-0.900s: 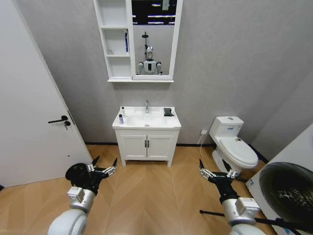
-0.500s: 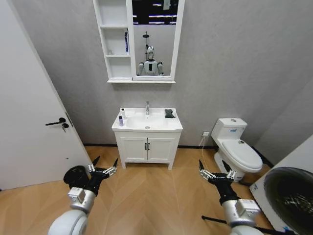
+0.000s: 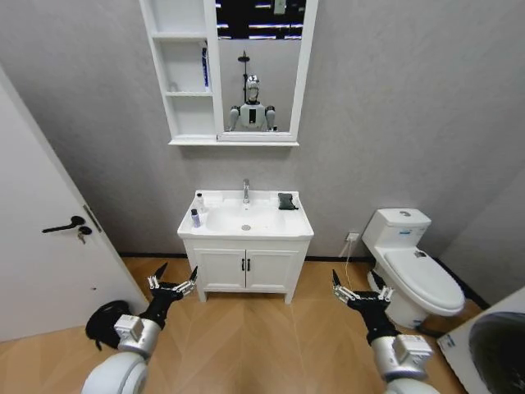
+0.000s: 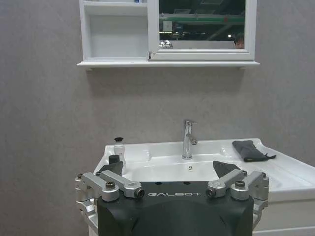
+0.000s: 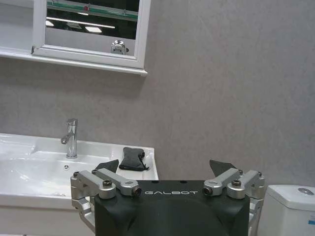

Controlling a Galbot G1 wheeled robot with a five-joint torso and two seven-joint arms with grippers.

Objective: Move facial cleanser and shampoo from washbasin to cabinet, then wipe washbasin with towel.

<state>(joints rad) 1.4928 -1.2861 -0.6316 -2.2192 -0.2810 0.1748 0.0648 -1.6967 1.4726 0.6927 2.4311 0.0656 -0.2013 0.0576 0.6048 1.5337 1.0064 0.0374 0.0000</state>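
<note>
Washbasin (image 3: 271,227) on a white two-door vanity (image 3: 244,267), seen from across the floor. Two small bottles (image 3: 197,212) stand at the basin's left rim; the black towel (image 3: 286,201) lies at its right rear corner, right of the chrome faucet (image 3: 245,190). Cabinet (image 3: 182,74) with mirror (image 3: 259,70) hangs on the wall above. Left gripper (image 3: 172,279) and right gripper (image 3: 356,286) are held low before the vanity, fingers spread open and empty; toilet (image 3: 414,267) at right
</note>
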